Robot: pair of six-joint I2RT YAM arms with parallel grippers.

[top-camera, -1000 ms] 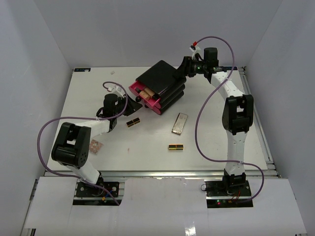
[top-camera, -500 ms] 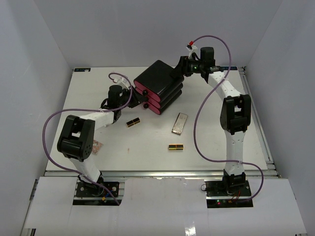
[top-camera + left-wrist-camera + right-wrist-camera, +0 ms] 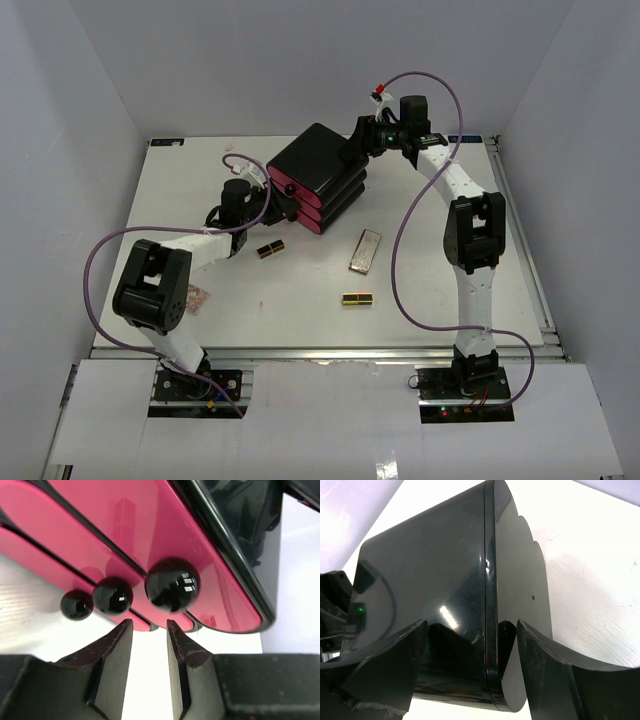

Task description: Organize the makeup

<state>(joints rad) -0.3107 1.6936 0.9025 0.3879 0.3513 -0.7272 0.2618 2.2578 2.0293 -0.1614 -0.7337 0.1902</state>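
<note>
Two black-and-gold lipsticks (image 3: 270, 249) (image 3: 357, 298), a flat beige palette (image 3: 365, 250) and a small pinkish piece (image 3: 195, 297) lie on the table. The tan bottles are hidden. The black box (image 3: 318, 170) has its three pink drawers shut. My left gripper (image 3: 278, 200) (image 3: 150, 626) is slightly open and empty, just in front of the black drawer knobs (image 3: 172, 584). My right gripper (image 3: 356, 140) (image 3: 471, 625) is open, its fingers astride the box's back corner (image 3: 445, 580).
The table's white top (image 3: 450, 280) is fenced by metal rails at the right and near edges. White walls enclose the back and sides. Purple cables loop off both arms.
The top drawer, open with tan bottles showing, is now shut. My left gripper moved up to the drawer fronts. The box and my right gripper shifted a little left.
</note>
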